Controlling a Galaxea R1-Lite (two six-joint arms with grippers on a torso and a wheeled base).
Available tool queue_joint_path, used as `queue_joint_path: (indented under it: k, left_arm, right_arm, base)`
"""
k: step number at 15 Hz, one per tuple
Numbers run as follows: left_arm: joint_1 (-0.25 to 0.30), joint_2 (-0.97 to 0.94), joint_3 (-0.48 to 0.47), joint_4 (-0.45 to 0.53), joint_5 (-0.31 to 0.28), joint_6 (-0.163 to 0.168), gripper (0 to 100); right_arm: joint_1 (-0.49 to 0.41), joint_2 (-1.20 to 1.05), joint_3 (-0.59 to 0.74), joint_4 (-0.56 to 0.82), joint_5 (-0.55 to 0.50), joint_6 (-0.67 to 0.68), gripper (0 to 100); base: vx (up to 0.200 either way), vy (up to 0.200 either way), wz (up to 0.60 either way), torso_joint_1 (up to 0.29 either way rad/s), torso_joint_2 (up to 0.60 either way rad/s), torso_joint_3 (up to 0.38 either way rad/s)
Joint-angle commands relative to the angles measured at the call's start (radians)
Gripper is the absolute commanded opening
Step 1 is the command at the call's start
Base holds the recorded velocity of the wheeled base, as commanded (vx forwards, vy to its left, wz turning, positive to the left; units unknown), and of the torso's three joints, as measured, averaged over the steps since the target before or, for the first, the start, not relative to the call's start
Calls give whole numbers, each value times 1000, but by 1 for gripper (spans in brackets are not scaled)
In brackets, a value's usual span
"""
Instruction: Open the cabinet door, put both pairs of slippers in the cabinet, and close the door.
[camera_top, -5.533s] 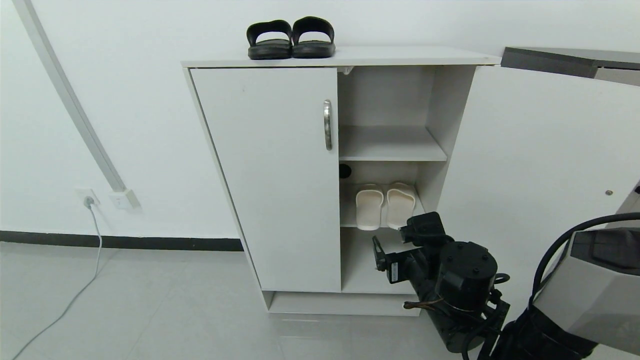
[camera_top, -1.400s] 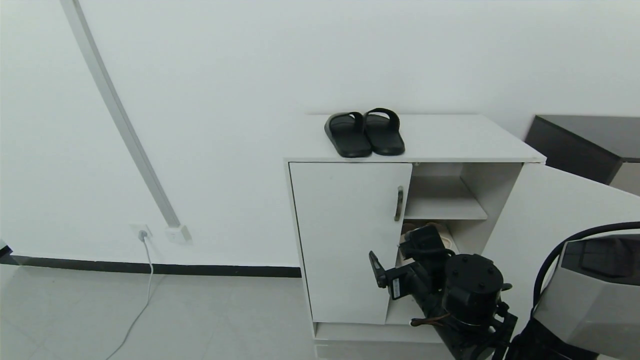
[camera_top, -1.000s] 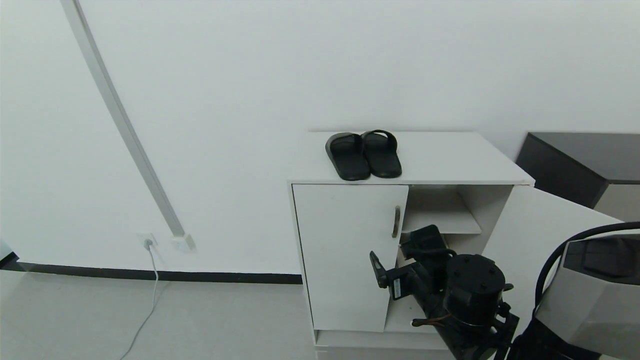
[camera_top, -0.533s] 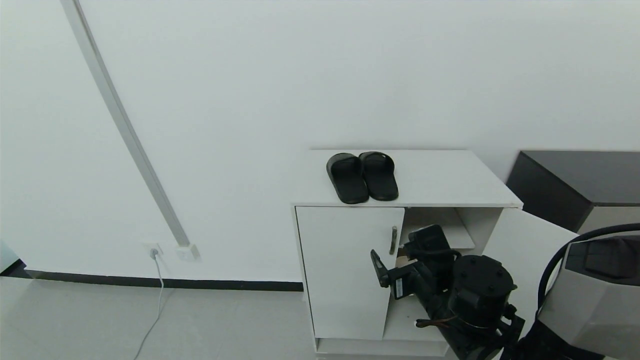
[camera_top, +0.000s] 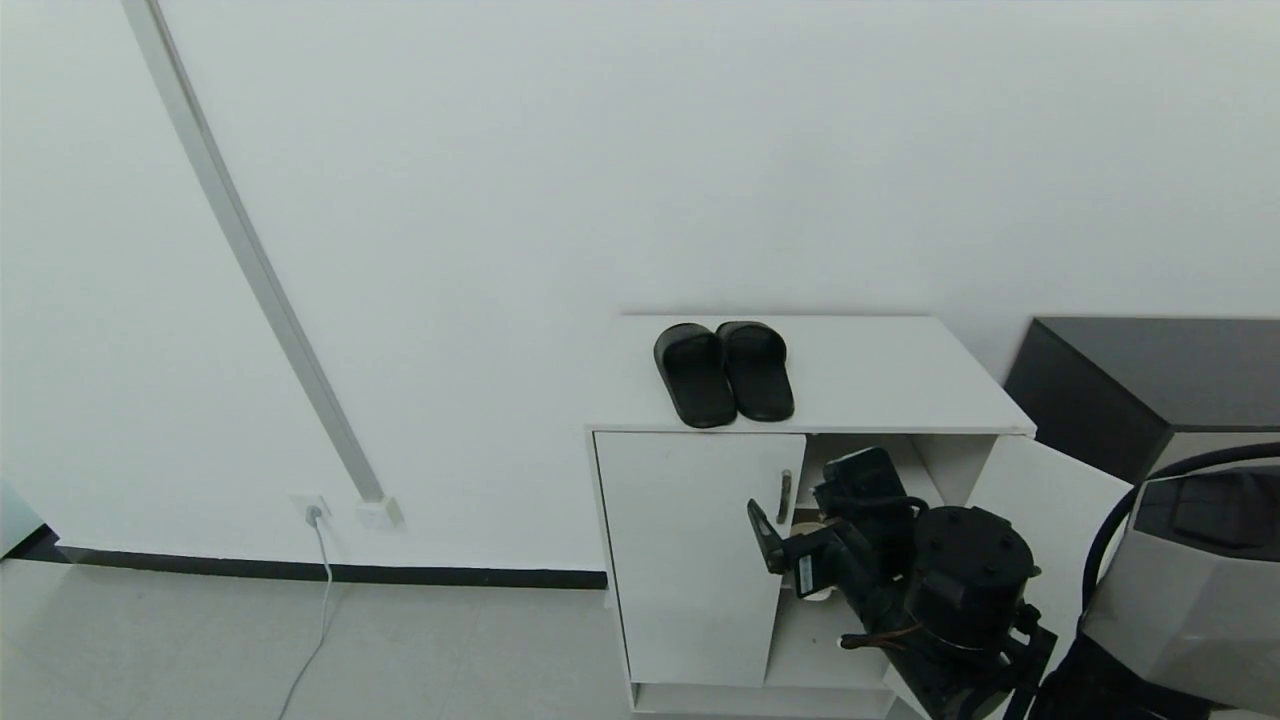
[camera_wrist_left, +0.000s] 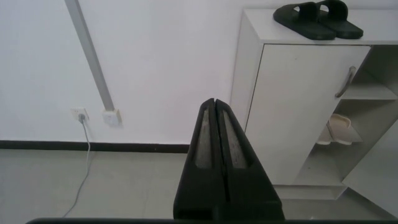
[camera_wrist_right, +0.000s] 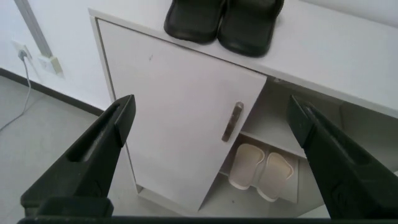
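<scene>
White wall and pale grey floor are framing the scene, and right at the centre the black slippers (camera_top: 725, 372) are sitting side by side on the cabinet top (camera_top: 880, 370), near its left end, waiting their turn. Just below, the white slippers (camera_wrist_right: 264, 171) are already resting on an inner shelf of the cabinet (camera_top: 610, 560), under the upper shelf, so by the look of it one pair is home and one is outstanding. The right door (camera_top: 1050, 500) is hanging open, presumably so the second pair can follow, while the left door (camera_top: 695, 550) is staying flush with its handle (camera_top: 785, 495) at the inner edge.

The right claw (camera_wrist_right: 210, 102) is hovering in front of the open compartment, below the black pair, fingers spread wide and holding nothing, which looks like readiness for a grab up top. The left claw (camera_wrist_left: 216, 124) is hanging well apart from the cabinet, off to its left, fingers pressed together on nothing, apparently sitting this one out.

Further out, a grey trunking strip (camera_top: 250, 260) is slanting down the wall to a socket (camera_top: 315, 512), and a dark unit (camera_top: 1130, 380) is standing beside the cabinet.
</scene>
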Motion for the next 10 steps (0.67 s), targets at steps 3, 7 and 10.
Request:
queue_joint_path:
  k: [3, 7, 10]
  left_arm:
    - [0, 0, 0, 0, -1, 0, 0]
    - [0, 0, 0, 0, 1, 0, 0]
    - [0, 0, 0, 0, 1, 0, 0]
  right_arm:
    - [-13, 28, -22, -1, -10, -49, 100]
    - [4, -20, -128, 132, -5, 1, 100]
    - [45, -138, -356, 600, -7, 182, 100]
  base:
    - [0, 0, 0, 0, 0, 0]
    - [0, 0, 0, 0, 0, 0]
    - [0, 0, 0, 0, 0, 0]
